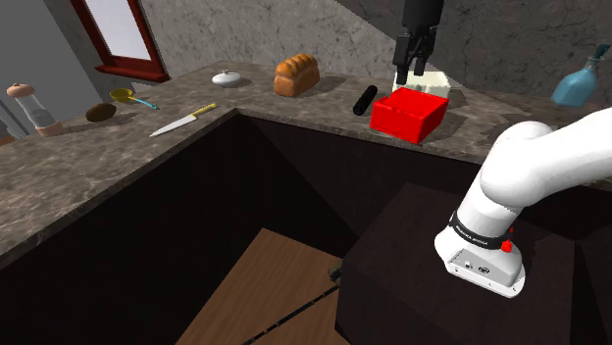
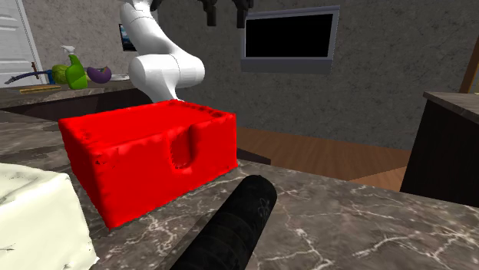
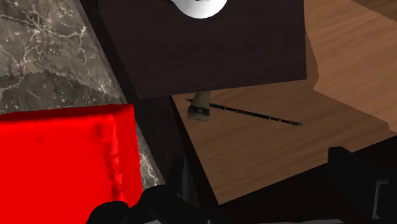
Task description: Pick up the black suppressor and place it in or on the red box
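Note:
The black suppressor (image 1: 365, 99) is a short dark cylinder lying flat on the marble counter (image 1: 118, 157). It rests just off the shoulder view's left side of the red box (image 1: 410, 113), apart from it. In the second exterior view the suppressor (image 2: 230, 226) lies in front of the red box (image 2: 146, 157), whose top is closed. My gripper (image 1: 412, 57) hangs above the box's far side, open and holding nothing. Its two fingers (image 2: 209, 11) stand apart high over the box. In the wrist view the gripper (image 3: 235, 191) looks down past the box's red wall (image 3: 63, 162).
A white block (image 1: 433, 80) stands right behind the red box. Along the counter lie a bread loaf (image 1: 296, 73), a knife (image 1: 182, 120) and a white dish (image 1: 229, 77). A blue bottle (image 1: 581, 78) stands at the far right. The counter edge drops to the wooden floor (image 3: 267, 140).

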